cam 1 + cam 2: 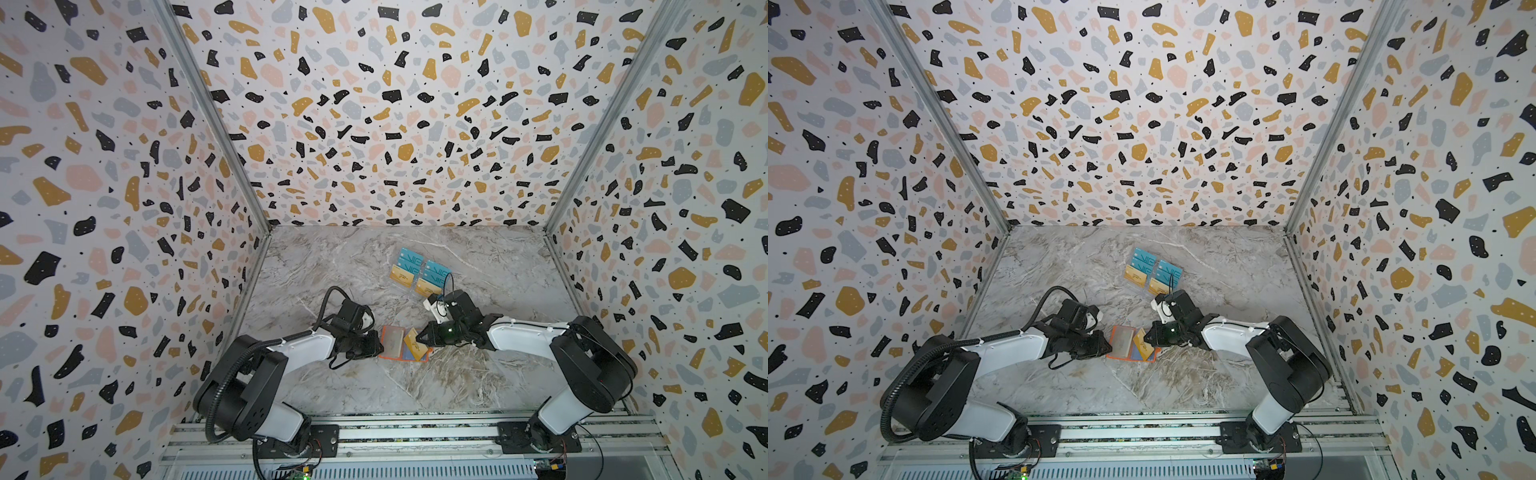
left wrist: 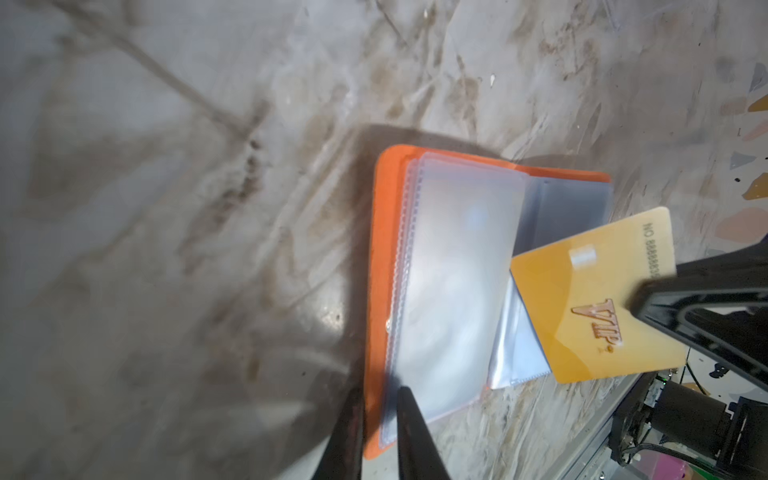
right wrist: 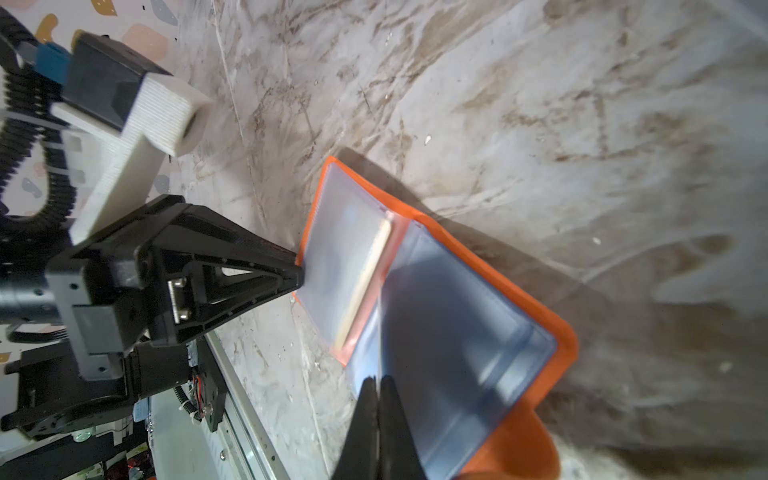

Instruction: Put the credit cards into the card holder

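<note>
card holder [image 2: 384, 249] open | right tool [image 3: 376, 380] pinches credit card [image 2: 582, 299] over it | left tool [image 2: 376, 388] narrow, grip unclear

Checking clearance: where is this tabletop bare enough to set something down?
Bare: table between card holder and front rail; back left, between left wall and card rack. Crowded: the middle, where left claw and right claw, holding a credit card, meet at the holder.

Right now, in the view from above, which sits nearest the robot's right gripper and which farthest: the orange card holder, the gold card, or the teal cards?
1. gold card, pinched in the right gripper itself.
2. card holder, lying open just beneath that card.
3. teal cards, far back in the rack.
</note>
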